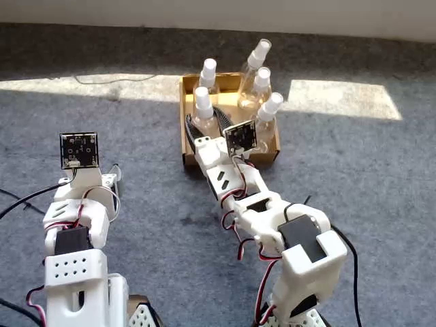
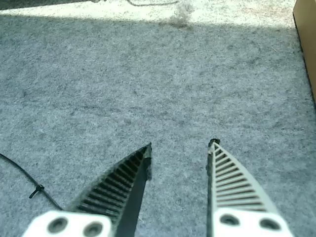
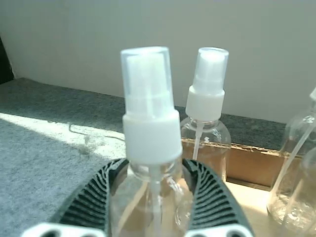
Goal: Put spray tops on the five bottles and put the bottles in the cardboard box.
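Bottle [image 3: 150, 133] sits clasped within right end effector [image 3: 153, 168], inside box [image 3: 252, 165].

Cardboard box [image 2: 307, 34] cropped at the edge, gripped bottle [image 3: 150, 143] base cut off, neighbouring bottle [image 3: 296, 168] half cropped

Clear bottles [image 1: 253, 94], white spray tops [image 1: 208, 69], brown cardboard box [image 1: 184, 109], flecked grey carpet [image 1: 150, 180], white arms [image 1: 310, 267], right gripper [image 3: 153, 164] ribbed black, left gripper [image 2: 180, 146] one finger black, one white, both ribbed.
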`<control>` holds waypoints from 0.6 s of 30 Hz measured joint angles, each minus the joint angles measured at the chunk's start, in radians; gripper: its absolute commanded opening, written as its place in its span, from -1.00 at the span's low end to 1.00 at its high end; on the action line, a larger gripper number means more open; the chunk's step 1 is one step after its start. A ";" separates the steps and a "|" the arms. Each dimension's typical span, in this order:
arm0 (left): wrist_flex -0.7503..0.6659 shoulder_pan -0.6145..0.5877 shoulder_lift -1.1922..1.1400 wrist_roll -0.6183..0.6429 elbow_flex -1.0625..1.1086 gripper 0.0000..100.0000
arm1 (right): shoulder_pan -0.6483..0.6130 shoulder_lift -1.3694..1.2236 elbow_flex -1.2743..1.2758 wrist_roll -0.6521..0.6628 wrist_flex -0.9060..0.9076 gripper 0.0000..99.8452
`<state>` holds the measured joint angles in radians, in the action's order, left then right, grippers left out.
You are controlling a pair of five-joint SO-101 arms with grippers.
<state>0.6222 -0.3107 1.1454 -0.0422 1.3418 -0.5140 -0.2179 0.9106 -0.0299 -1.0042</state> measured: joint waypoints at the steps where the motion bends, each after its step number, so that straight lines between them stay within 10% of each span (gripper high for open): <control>1: 0.000 0.000 0.000 0.000 0.000 -0.64 | 0.000 0.000 0.000 0.000 0.000 -0.98; 18: 0.000 0.000 0.000 0.000 0.000 -0.64 | 0.000 0.000 0.000 0.000 0.000 -0.87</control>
<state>0.6222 -0.3107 1.1454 -0.0422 1.3418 -0.5140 -0.2179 0.9106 -0.0299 -1.0042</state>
